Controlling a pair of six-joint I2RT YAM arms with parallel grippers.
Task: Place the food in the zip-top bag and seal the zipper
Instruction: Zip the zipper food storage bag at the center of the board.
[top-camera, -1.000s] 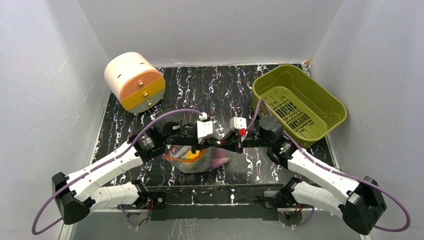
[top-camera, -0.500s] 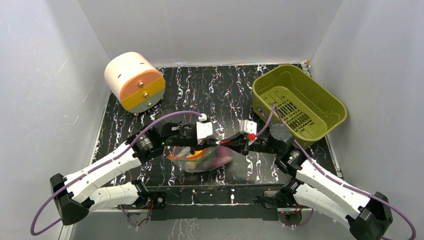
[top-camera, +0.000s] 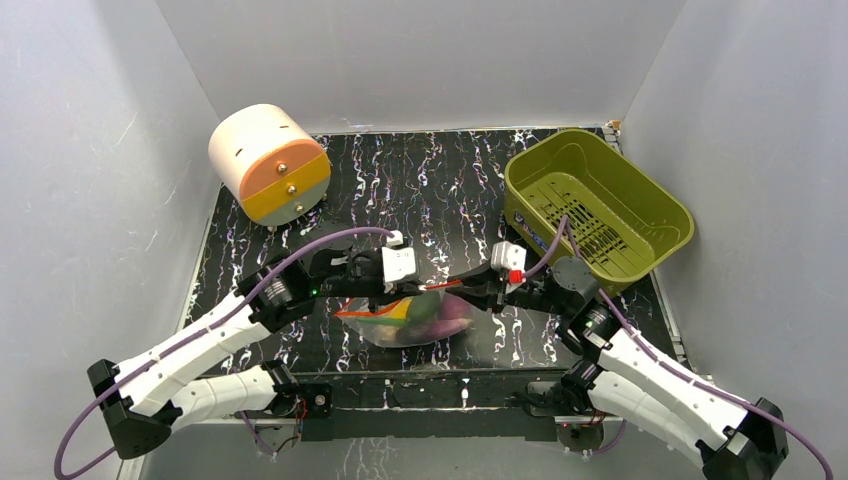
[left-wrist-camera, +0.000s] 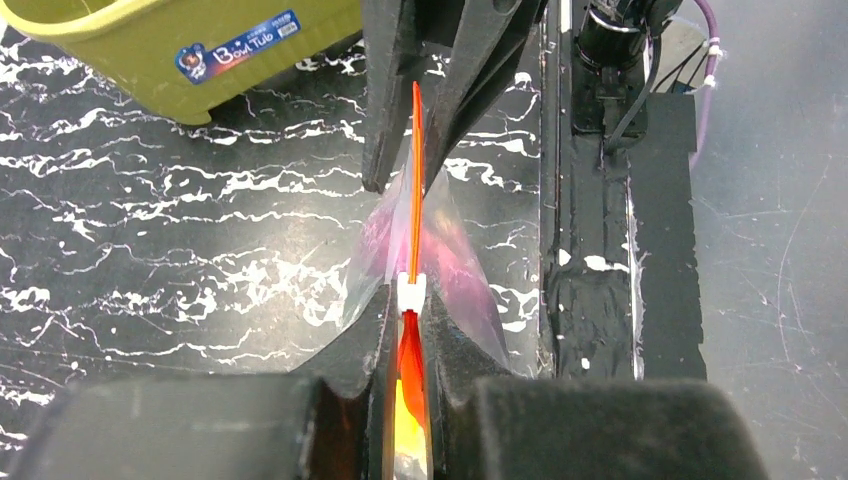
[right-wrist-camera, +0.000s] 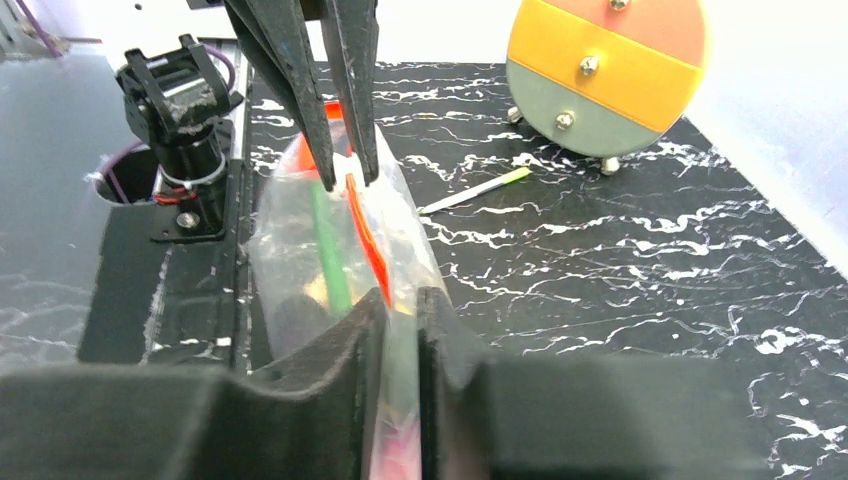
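Sealing the zipper (left-wrist-camera: 414, 220): left gripper (left-wrist-camera: 411, 300) at 9 o'clock, right gripper (right-wrist-camera: 403, 300) at 3 o'clock, only the left pinches it tight; next, slide along.

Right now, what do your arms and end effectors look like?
The left arm and right arm have white shells with black joints; a purple cable runs along each. The left end effector and right end effector have black, tapered fingers behind a white camera block; the right's shows a red spot.

Overhead from behind, wrist views close, facing each other, sharing bag (left-wrist-camera: 458, 262)
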